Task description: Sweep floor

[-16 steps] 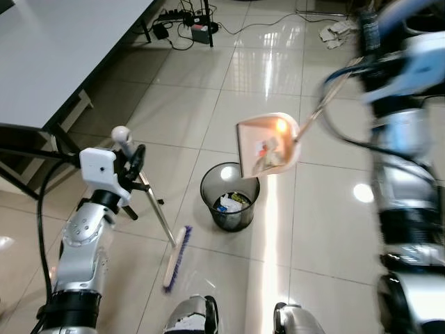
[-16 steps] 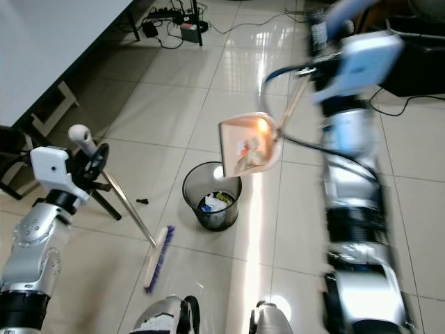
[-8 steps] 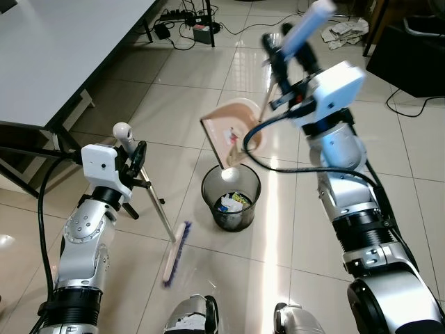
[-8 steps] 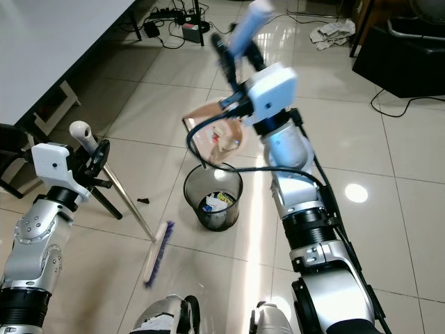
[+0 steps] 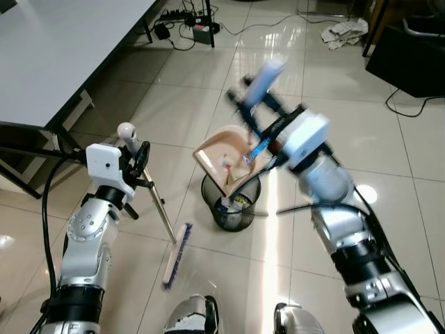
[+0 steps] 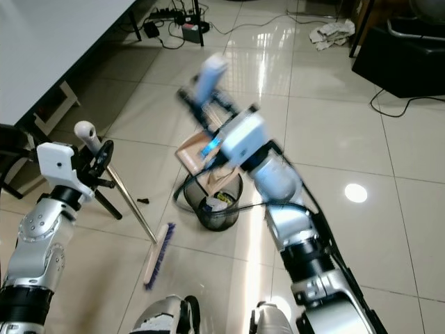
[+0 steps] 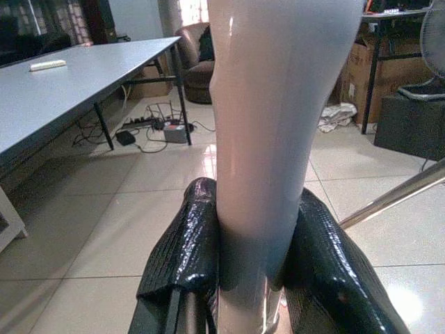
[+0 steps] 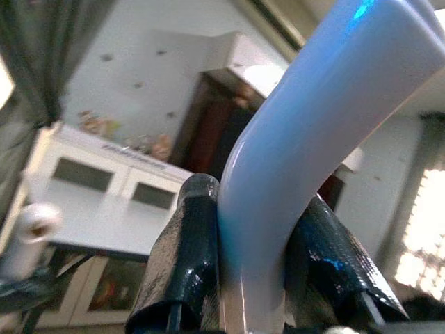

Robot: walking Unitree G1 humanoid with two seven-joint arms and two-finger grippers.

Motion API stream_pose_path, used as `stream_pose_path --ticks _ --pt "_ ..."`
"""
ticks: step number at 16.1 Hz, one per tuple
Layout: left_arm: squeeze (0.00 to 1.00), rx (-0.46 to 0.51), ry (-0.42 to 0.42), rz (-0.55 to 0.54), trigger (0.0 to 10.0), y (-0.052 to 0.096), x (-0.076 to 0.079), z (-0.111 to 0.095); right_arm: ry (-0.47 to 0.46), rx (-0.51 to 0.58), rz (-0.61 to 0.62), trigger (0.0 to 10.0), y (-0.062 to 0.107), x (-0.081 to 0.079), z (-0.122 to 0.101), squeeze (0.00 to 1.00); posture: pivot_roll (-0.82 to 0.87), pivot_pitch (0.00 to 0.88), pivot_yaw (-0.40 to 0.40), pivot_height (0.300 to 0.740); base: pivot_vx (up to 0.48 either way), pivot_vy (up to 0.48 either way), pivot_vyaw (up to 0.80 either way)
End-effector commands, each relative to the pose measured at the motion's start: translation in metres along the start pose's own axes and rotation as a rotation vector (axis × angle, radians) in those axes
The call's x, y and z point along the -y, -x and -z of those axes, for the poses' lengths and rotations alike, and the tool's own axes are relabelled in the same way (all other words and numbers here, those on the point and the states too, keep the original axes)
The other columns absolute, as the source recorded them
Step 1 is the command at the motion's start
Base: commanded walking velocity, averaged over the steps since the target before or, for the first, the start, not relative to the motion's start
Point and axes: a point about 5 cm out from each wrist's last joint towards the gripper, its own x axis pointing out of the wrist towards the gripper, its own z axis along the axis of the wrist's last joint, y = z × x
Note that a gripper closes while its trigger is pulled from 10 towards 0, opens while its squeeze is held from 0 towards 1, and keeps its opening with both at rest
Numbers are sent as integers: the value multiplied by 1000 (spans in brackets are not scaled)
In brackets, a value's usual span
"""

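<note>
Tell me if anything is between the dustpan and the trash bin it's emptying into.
Nothing visible is. The dustpan, held by the right gripper, is tipped directly over the bin's open mouth, its lip at the rim.

Grey counter [image 5: 62, 49] on black legs, beyond and outboard of the left claw [image 5: 139, 156]; power strip with tangled black cables [image 5: 182, 21] on the tiles past its far end; crumpled white cloth [image 5: 344, 30] far ahead, beside a black box [image 5: 410, 56] beyond the right claw [image 5: 261, 129].
</note>
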Motion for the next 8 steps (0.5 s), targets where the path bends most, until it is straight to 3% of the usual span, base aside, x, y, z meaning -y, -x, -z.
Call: stream_pose_path --ticks 1,6,8 --pt "0 32 -25 5 10000 -3 -1 -6 109 91 -76 10000 -9 -4 -17 0 37 117 126 740 0 0 0" --pt "0 36 -26 15 10000 -6 1 -6 153 73 -180 10000 -8 -15 -16 0 40 105 121 740 0 0 0" --pt "0 19 -33 14 10000 -7 1 -4 179 76 -152 10000 -8 -11 -16 0 40 101 119 740 0 0 0"
